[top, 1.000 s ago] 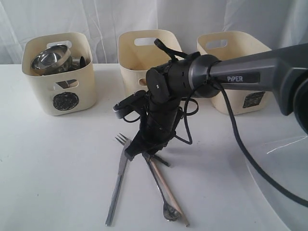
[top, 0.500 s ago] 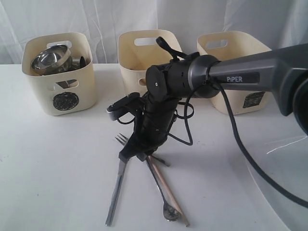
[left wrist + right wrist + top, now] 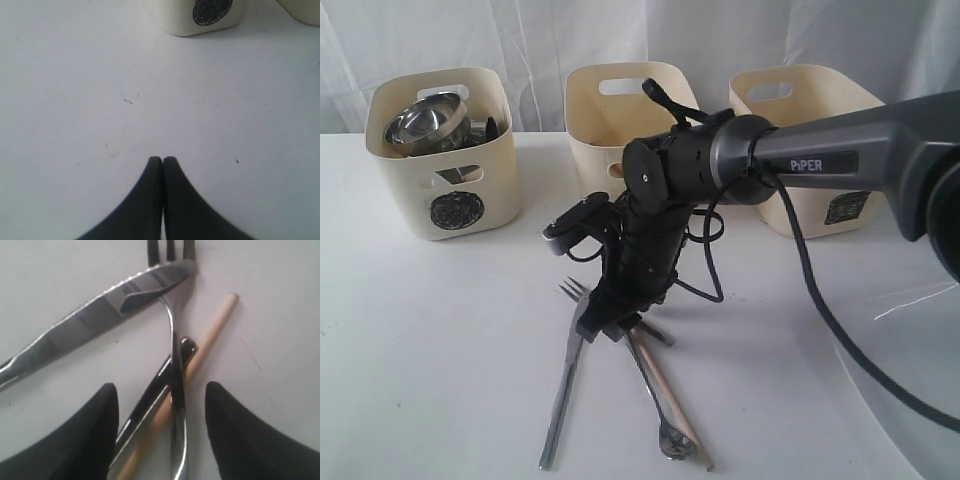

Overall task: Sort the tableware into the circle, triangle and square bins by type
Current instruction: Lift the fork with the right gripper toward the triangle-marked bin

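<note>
Compared with a second ago, the right gripper (image 3: 608,325) has slid a little toward the fork (image 3: 570,290) and settled low over the cutlery heap – a small correction, probably lining up a pick.

From the exterior camera, the knife (image 3: 560,400), the spoon (image 3: 670,442) and a wooden chopstick (image 3: 660,385) fan out on the table (image 3: 440,350) from under the fingers. The circle bin (image 3: 410,180) already holds a steel bowl (image 3: 420,122). The arm hides the mark on the middle bin (image 3: 620,105), and the right-hand bin (image 3: 800,110) stands beyond.

At the left wrist, the left gripper (image 3: 162,159) is pressed together on nothing, hovering above bare table near the circle bin (image 3: 175,20).

At the right wrist, the right gripper (image 3: 161,386) is spread wide and grasps nothing. Its fingers straddle the spot where the fork (image 3: 173,365) handle crosses the spoon (image 3: 187,346) handle and the chopstick (image 3: 216,321). The knife (image 3: 100,320) blade lies across the fork's neck – so closing there risks catching several pieces together.
</note>
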Controlling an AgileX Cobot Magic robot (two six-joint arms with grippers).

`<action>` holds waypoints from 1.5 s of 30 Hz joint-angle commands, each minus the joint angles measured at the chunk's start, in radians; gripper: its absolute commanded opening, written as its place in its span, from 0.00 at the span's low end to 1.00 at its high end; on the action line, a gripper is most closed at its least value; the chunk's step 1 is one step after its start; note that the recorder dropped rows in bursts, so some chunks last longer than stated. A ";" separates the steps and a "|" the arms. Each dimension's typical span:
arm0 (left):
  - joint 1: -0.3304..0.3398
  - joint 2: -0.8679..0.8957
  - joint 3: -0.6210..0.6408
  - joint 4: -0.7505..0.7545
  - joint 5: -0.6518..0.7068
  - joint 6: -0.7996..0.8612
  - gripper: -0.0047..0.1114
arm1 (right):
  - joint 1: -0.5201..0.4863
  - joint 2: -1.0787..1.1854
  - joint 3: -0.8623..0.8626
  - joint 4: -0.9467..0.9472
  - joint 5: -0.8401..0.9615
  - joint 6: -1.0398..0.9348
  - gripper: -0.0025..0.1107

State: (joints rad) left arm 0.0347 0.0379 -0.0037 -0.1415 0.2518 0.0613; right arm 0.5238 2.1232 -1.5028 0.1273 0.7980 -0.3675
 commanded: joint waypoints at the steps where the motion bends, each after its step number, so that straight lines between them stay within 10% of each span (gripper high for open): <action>1: 0.003 0.001 0.004 -0.014 0.003 0.000 0.04 | -0.006 0.022 -0.002 -0.049 0.014 -0.012 0.47; 16: 0.003 0.001 0.004 -0.014 0.003 0.000 0.04 | -0.006 0.033 -0.002 -0.049 0.030 -0.014 0.02; 45: 0.003 0.001 0.004 -0.014 0.003 0.000 0.04 | -0.006 -0.056 -0.002 -0.047 -0.029 -0.014 0.02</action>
State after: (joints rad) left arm 0.0347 0.0379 -0.0037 -0.1415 0.2518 0.0613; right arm 0.5238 2.0786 -1.5052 0.0851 0.7609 -0.3744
